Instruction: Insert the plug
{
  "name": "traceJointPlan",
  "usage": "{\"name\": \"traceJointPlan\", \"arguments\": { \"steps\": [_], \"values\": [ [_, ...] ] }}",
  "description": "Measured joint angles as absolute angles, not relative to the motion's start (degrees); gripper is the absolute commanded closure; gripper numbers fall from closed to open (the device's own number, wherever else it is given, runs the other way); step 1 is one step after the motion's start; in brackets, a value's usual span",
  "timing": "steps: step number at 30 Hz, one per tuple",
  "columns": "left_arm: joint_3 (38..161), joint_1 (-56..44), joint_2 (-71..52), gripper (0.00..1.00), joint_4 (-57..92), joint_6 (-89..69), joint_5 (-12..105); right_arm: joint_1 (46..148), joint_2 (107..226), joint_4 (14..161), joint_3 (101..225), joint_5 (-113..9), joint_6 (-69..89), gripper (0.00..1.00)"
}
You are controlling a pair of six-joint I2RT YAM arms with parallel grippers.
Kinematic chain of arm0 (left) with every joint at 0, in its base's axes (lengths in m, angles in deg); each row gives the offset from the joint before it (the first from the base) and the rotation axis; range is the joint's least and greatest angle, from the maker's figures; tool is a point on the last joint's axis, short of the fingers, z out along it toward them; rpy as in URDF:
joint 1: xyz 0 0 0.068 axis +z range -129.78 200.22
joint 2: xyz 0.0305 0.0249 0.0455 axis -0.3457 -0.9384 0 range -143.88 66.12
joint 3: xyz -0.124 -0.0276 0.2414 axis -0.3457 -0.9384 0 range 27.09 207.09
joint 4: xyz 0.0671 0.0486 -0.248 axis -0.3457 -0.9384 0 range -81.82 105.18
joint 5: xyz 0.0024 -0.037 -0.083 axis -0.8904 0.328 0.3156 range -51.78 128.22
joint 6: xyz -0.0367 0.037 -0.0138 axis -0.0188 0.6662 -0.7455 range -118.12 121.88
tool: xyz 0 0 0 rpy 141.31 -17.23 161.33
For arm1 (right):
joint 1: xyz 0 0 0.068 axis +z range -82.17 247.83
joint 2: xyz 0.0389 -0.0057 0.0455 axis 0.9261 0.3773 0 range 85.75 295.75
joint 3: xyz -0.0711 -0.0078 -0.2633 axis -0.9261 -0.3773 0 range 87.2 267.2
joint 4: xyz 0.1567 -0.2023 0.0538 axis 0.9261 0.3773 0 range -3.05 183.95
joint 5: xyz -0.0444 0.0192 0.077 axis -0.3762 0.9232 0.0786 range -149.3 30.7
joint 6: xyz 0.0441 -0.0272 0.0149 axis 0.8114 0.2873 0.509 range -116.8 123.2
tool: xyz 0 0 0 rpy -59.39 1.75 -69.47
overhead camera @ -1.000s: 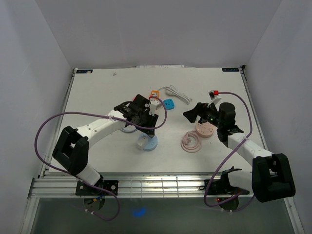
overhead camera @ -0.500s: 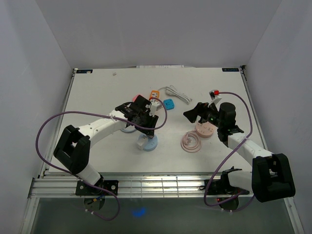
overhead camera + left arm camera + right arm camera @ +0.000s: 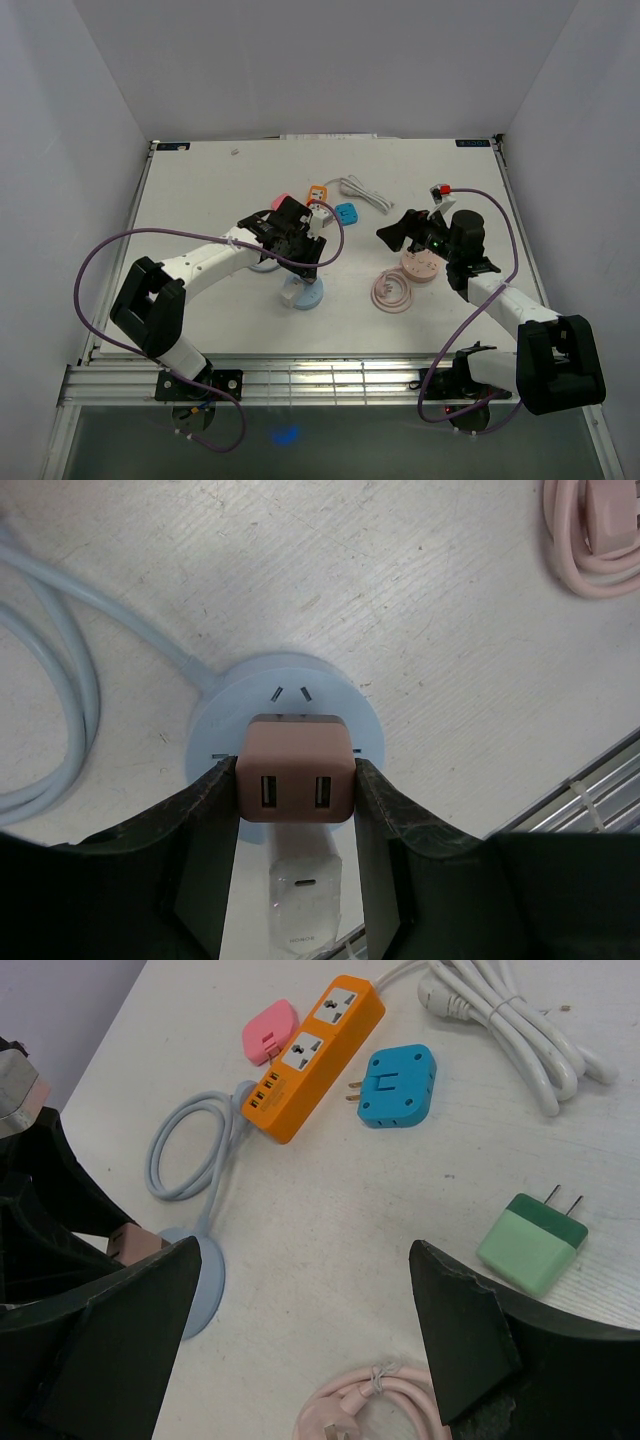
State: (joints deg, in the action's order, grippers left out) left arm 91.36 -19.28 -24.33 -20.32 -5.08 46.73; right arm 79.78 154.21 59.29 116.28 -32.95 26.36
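Note:
My left gripper (image 3: 295, 785) is shut on a brownish-pink plug (image 3: 295, 780) with two USB ports on the face toward the camera. The plug sits over the top of a round light-blue socket (image 3: 300, 685), just short of its slots. Its prongs are hidden, so I cannot tell whether they are in. In the top view the left gripper (image 3: 300, 248) hangs just behind the blue socket (image 3: 303, 294). My right gripper (image 3: 395, 232) is open and holds nothing, hovering over the table (image 3: 320, 1250) right of centre.
An orange power strip (image 3: 312, 1055), pink adapter (image 3: 270, 1030), blue adapter (image 3: 398, 1085), green plug (image 3: 530, 1242) and white cable (image 3: 510, 1010) lie behind. A pink coiled cable (image 3: 392, 292) and pink round socket (image 3: 420, 265) lie near the right arm. A whitish charger block (image 3: 305, 890) shows between the left fingers.
The left gripper with the plug has hardly moved. The right arm has not moved.

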Motion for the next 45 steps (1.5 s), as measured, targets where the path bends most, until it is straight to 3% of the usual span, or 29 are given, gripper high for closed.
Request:
{"name": "traceJointPlan", "arguments": {
  "steps": [45],
  "values": [
    [88.26, -21.67, -23.41, 1.00, -15.78, -5.65, 41.66, 78.79, 154.21, 58.02, 115.52, -31.03, 27.04, 0.10]
  ]
}}
